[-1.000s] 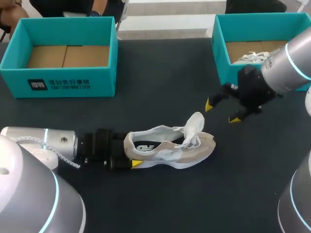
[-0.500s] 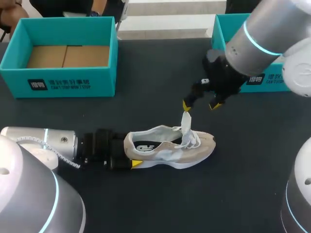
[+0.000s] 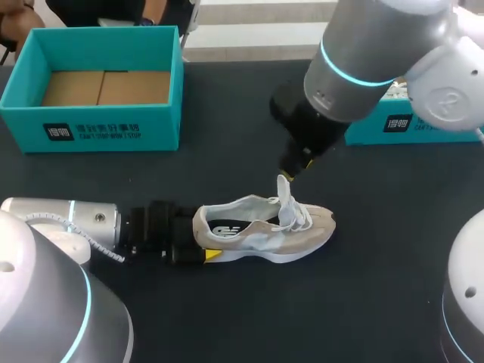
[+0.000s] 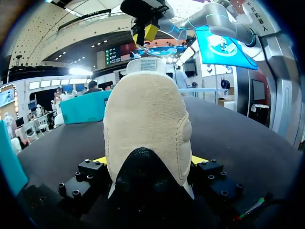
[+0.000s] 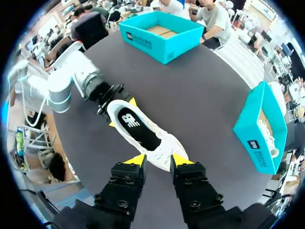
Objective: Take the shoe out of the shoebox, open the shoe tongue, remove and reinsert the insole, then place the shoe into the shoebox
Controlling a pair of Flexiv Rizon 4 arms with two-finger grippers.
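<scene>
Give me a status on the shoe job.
Done: the shoe lies out on the table, heel clamped in the left hand. In hand: the right hand is at the raised tongue; whether it grips, I cannot tell. Left: the insole sits inside, not yet pulled or refitted, and the shoe must go into the box.

shoe (image 3: 265, 231) on table (image 3: 227, 318), left shoebox (image 3: 159, 125) and right shoebox (image 3: 397, 125) behind it.

Shows a beige shoe (image 3: 265, 231) on its sole on the dark table (image 3: 249, 318), toe pointing right. Has the left gripper (image 3: 201, 243) clamped on its heel, the right gripper (image 3: 290, 172) closing on the raised tongue (image 3: 285, 190) from above. Shows 2 boxes at the far edge: a teal shoebox (image 3: 98, 125) left, a second shoebox (image 3: 382, 127) right.
</scene>
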